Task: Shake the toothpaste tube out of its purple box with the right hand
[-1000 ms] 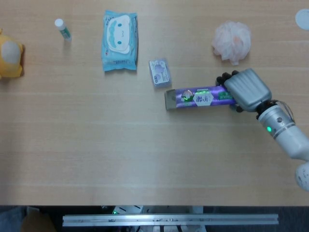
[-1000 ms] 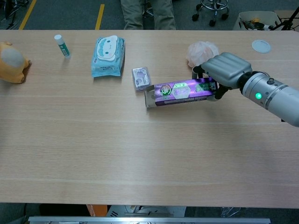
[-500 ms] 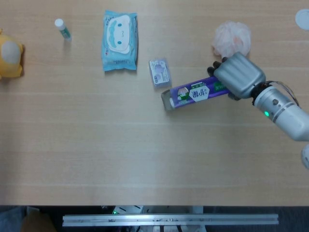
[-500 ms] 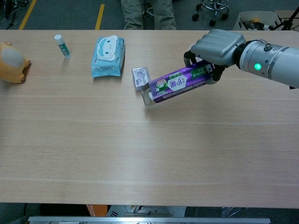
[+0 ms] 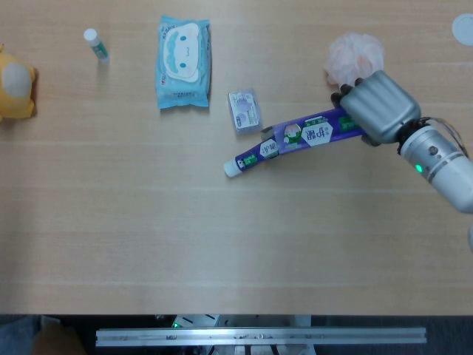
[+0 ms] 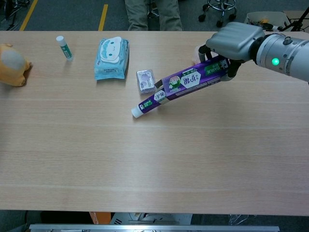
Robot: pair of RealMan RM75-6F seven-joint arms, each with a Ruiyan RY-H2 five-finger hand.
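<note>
Pale wood-grain bench [image 5: 222,244] carries everything. Right hand [image 5: 375,107], grey shell on a silver forearm, is raised over the right part of the bench near the far edge, fingers clenched round the closed end of the long purple cardboard box [image 5: 318,132]. The box is tilted, open end pointing down and to the left, apparently clear of the bench. Left hand is not seen in either view.

Light-blue soft pack of wet wipes [image 5: 182,61] lies near the far edge, left of centre. Pale pink mesh bath puff [image 5: 353,52] sits just behind the right hand at the far edge. Yellow plush toy [image 5: 15,81] is cut off at the left edge.

Purple-and-white toothpaste tube [image 5: 253,158] is partly out of the box mouth, white cap [image 5: 230,169] leading and touching or almost touching the bench near the middle; its rear is inside the box.

Small grey foil-wrapped packet [image 5: 244,111] lies just beside the box mouth, on the far side. White lip-balm stick with green label [image 5: 96,44] lies toward the far left corner.

Judgement: tube is roughly half out. To finish well, keep the grip on the closed end, raise that end so the mouth points more steeply down, and lift enough that the cap doesn't jam on the bench. Short jolts along the box axis; avoid knocking the foil packet.
</note>
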